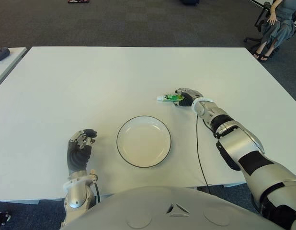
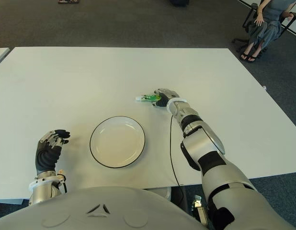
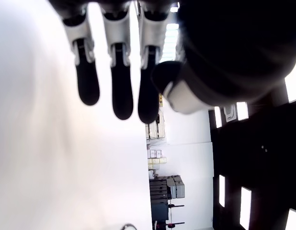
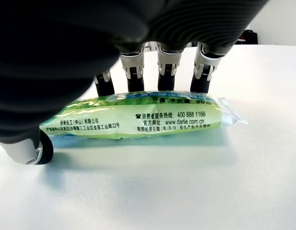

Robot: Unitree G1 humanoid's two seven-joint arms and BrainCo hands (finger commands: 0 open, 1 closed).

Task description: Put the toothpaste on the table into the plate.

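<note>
The toothpaste (image 1: 167, 98), a small green tube with a white cap, lies flat on the white table (image 1: 90, 81) up and to the right of the plate (image 1: 117, 142). The plate is white with a dark rim and holds nothing. My right hand (image 1: 186, 97) is down over the tube's right end. In the right wrist view the fingers (image 4: 168, 72) come down behind the toothpaste (image 4: 138, 119) and the thumb (image 4: 35, 149) sits in front of one end. They bracket the tube without clamping it. My left hand (image 1: 80, 146) shows left of the plate, loosely curled and holding nothing.
A person sits on a chair (image 1: 277, 24) beyond the table's far right corner. A second table with a dark object (image 1: 0, 53) stands at the far left. My right arm's cable (image 1: 199, 153) trails across the table right of the plate.
</note>
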